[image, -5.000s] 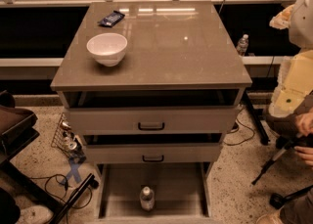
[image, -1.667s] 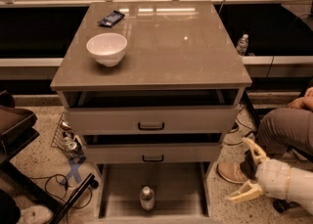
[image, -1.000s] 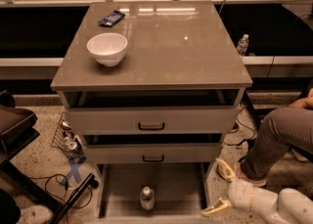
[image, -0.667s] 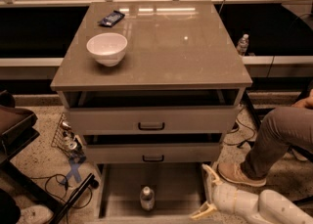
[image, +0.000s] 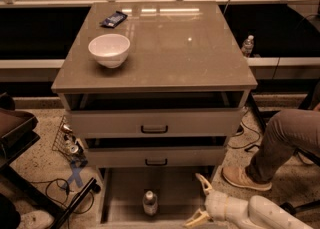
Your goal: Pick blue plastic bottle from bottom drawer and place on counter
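The blue plastic bottle (image: pixel 150 202), clear with a white cap, stands upright on the floor of the open bottom drawer (image: pixel 175 188). My gripper (image: pixel 199 200) is open, its two pale fingers spread, low over the drawer's right side and to the right of the bottle, not touching it. The arm reaches in from the lower right. The counter (image: pixel 165 48) is the glossy grey-brown top of the cabinet above.
A white bowl (image: pixel 109 50) and a dark snack packet (image: pixel 113 19) lie on the counter's left. Two upper drawers (image: pixel 155 123) stand slightly open. A person's leg and shoe (image: pixel 270 148) are at the right. A small bottle (image: pixel 247 46) stands far right.
My arm has come down from the upper right to the lower right and moved left, bringing the open gripper over the bottom drawer close to the bottle.
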Action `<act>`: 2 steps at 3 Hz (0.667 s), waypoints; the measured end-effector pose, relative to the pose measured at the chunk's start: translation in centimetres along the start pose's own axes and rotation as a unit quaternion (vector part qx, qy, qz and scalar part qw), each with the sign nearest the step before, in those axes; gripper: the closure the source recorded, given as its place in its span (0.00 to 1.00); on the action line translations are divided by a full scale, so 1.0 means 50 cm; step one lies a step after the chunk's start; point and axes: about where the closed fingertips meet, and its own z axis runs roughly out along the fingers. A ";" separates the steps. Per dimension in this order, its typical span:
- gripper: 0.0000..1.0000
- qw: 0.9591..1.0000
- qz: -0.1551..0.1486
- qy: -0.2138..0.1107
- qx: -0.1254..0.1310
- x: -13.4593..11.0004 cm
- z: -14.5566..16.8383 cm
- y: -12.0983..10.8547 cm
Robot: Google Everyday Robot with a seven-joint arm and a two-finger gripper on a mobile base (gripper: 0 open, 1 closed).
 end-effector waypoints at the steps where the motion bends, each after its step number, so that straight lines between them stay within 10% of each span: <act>1: 0.00 1.000 0.013 -0.006 -0.016 0.058 0.087 -0.004; 2: 0.00 0.998 0.021 -0.035 -0.039 0.109 0.189 -0.002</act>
